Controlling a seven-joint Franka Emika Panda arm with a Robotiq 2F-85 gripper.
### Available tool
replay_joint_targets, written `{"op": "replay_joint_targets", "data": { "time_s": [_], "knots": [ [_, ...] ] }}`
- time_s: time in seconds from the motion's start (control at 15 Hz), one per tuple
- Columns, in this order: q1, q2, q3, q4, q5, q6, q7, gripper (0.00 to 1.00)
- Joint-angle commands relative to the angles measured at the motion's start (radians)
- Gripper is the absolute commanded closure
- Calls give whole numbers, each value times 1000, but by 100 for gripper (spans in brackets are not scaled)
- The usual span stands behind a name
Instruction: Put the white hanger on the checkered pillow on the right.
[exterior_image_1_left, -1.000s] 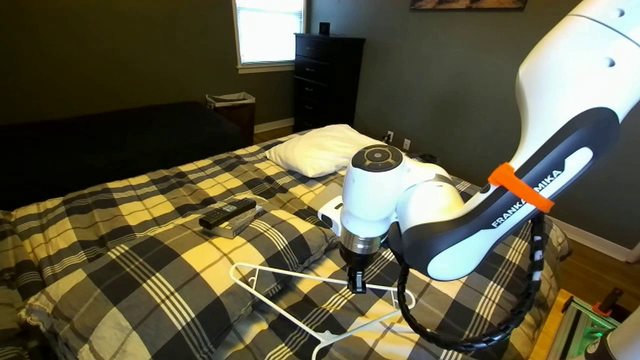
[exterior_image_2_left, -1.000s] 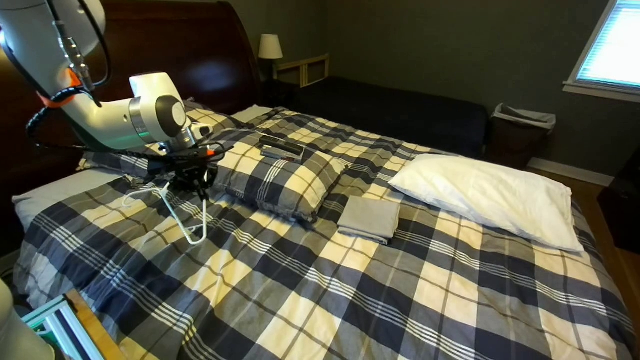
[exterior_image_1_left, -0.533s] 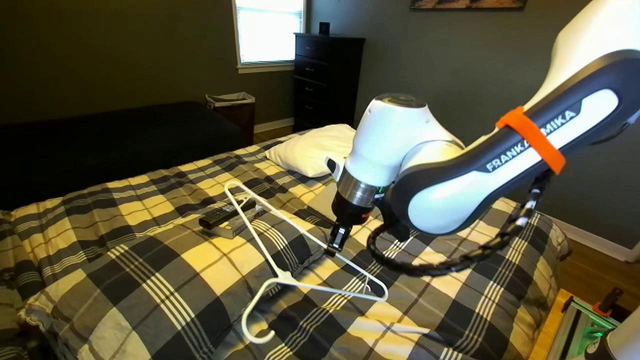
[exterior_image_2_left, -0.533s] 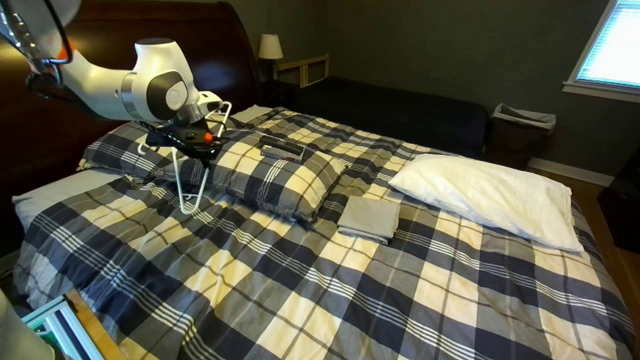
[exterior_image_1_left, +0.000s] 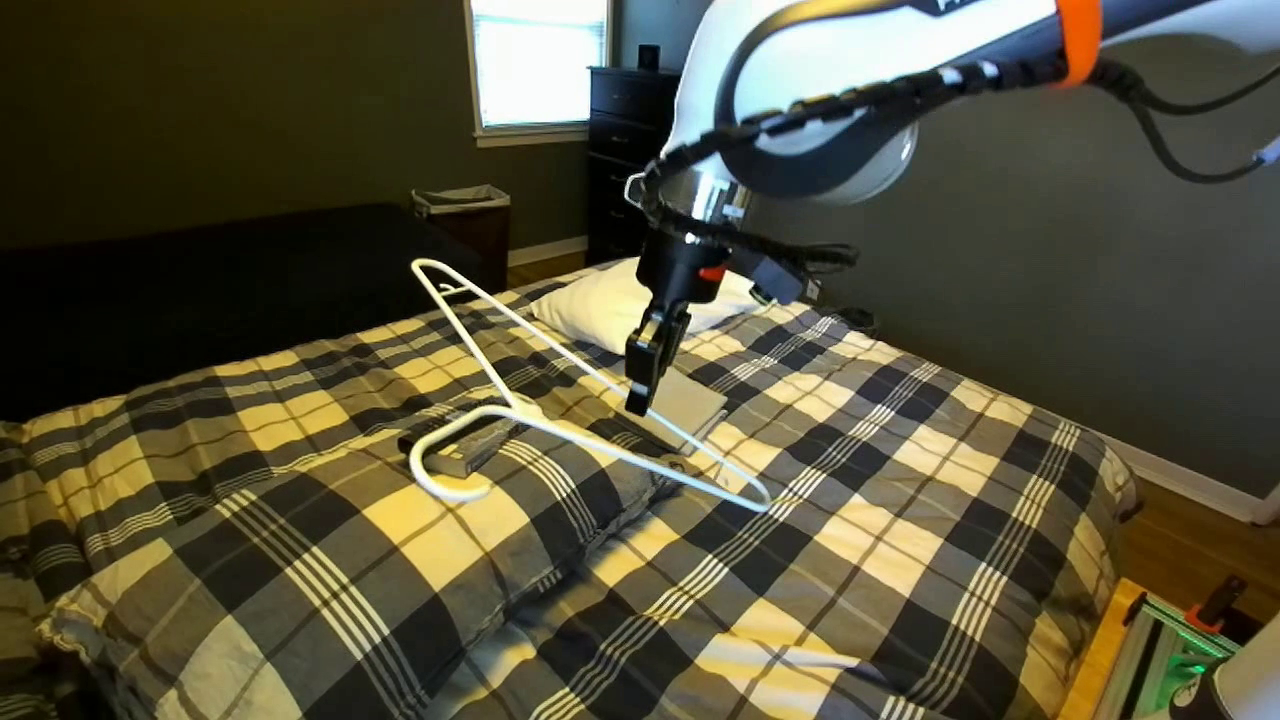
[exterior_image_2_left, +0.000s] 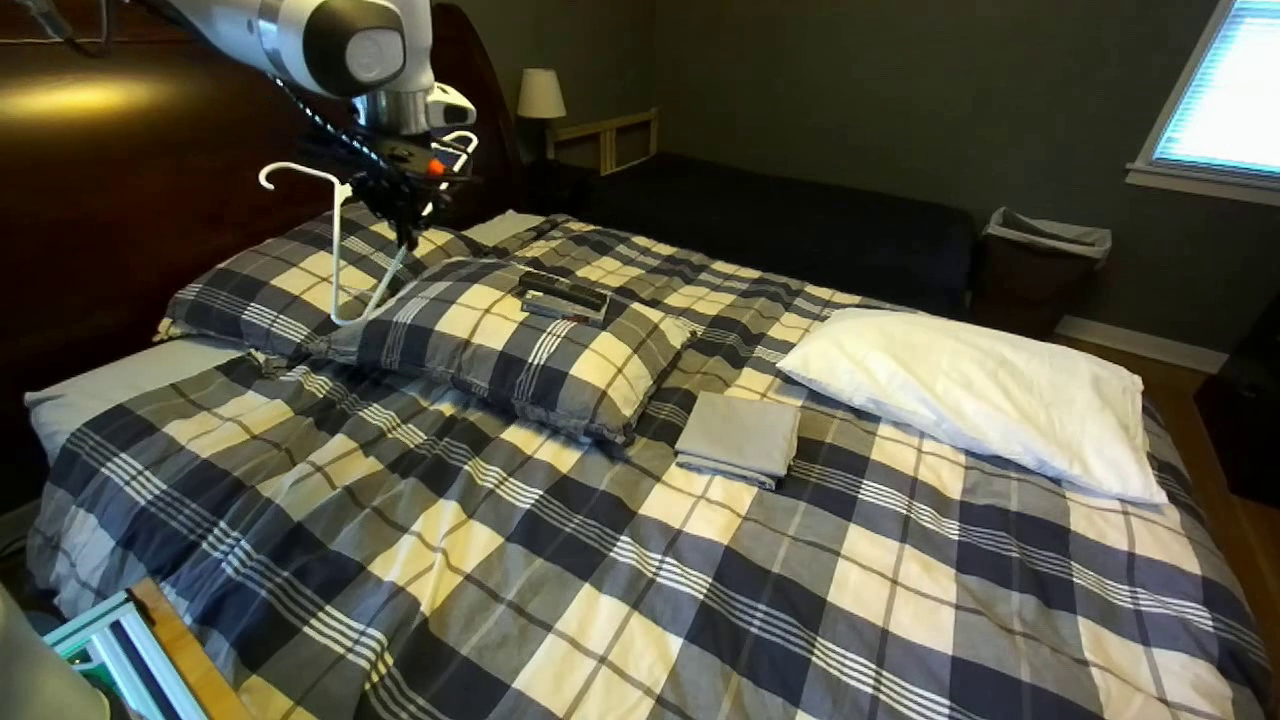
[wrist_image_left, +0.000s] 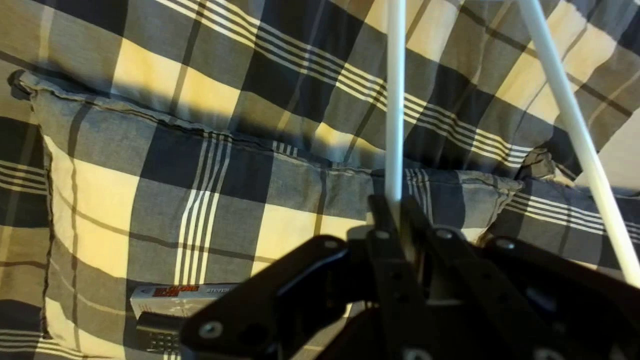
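Observation:
The white hanger (exterior_image_1_left: 525, 408) is held in the air above the bed, tilted, with its hook to one side. It also shows in an exterior view (exterior_image_2_left: 337, 250) and the wrist view (wrist_image_left: 395, 100). My gripper (exterior_image_1_left: 640, 400) is shut on the hanger's long bar; its fingertips (wrist_image_left: 393, 202) close round the bar in the wrist view. A checkered pillow (exterior_image_2_left: 490, 340) bearing a small box and a remote lies below. A second checkered pillow (exterior_image_2_left: 250, 275) lies beside it, nearer the headboard. I cannot tell whether the hanger's low end touches a pillow.
A dark remote (exterior_image_2_left: 563, 290) rests on a grey box (exterior_image_2_left: 560, 310) on the checkered pillow. A folded grey cloth (exterior_image_2_left: 740, 435) and a white pillow (exterior_image_2_left: 970, 400) lie further along the checkered bedspread. A dark wooden headboard (exterior_image_2_left: 350, 60) stands behind the arm.
My gripper has risen with the hanger, lifting it from low over the bedspread to above the checkered pillow level. The hanger has also turned. Pillows, remote and cloth have not moved.

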Motion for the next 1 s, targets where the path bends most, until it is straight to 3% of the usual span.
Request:
{"op": "replay_joint_targets", "data": {
  "time_s": [0.0,0.07,0.53,0.6,0.67,0.93],
  "knots": [
    [-28,34,-17,90,42,-92,-64,98],
    [-20,16,-4,74,8,-77,-15,91],
    [-31,31,-11,87,13,-79,-40,91],
    [-31,31,-11,87,13,-79,-40,98],
    [-31,40,-11,101,8,-81,-40,98],
    [-46,181,-21,348,-24,-192,-65,98]
  ]
}}
